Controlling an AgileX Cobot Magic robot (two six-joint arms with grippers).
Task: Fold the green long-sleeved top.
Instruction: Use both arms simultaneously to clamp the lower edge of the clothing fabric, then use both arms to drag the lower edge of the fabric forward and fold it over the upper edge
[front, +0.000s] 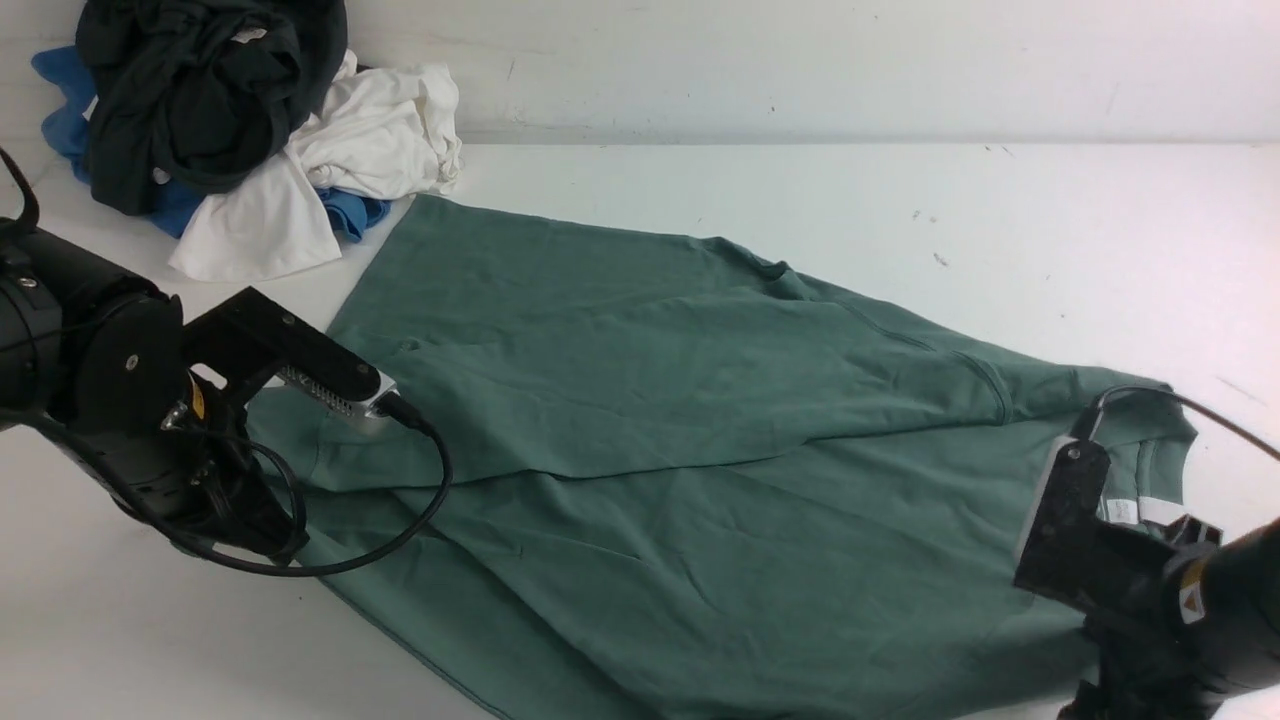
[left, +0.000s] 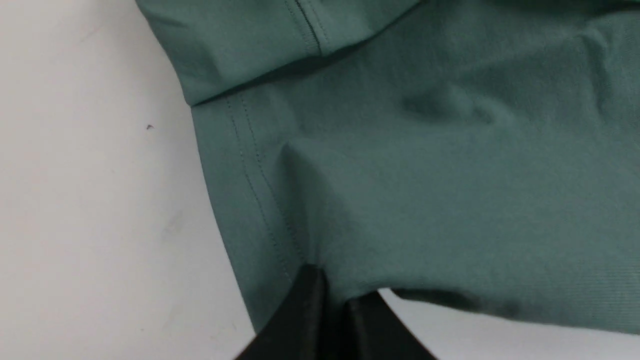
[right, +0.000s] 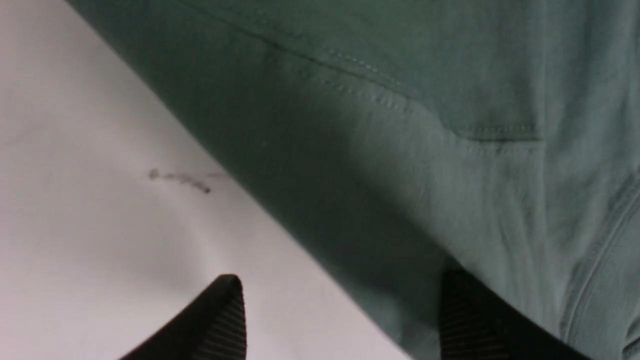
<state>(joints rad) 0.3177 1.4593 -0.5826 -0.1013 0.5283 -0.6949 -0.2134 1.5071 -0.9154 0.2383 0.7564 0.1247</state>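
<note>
The green long-sleeved top (front: 660, 420) lies spread slantwise across the white table (front: 900, 210), with one side folded over the body. Its neck with the white label (front: 1125, 510) is at the right, by my right arm (front: 1150, 570). My left arm (front: 150, 400) is over the hem corner at the left. In the left wrist view my left gripper (left: 331, 290) is shut on the top (left: 425, 190), pinching a fold beside the stitched hem. In the right wrist view my right gripper (right: 345, 305) is open astride the top's edge (right: 400, 175): one fingertip (right: 225, 310) is over bare table, the other on the cloth.
A pile of other garments sits at the back left corner: a black one (front: 200, 90) on top, a white one (front: 350, 150) and a blue one (front: 60, 110). The white wall (front: 800, 60) runs along the back of the table.
</note>
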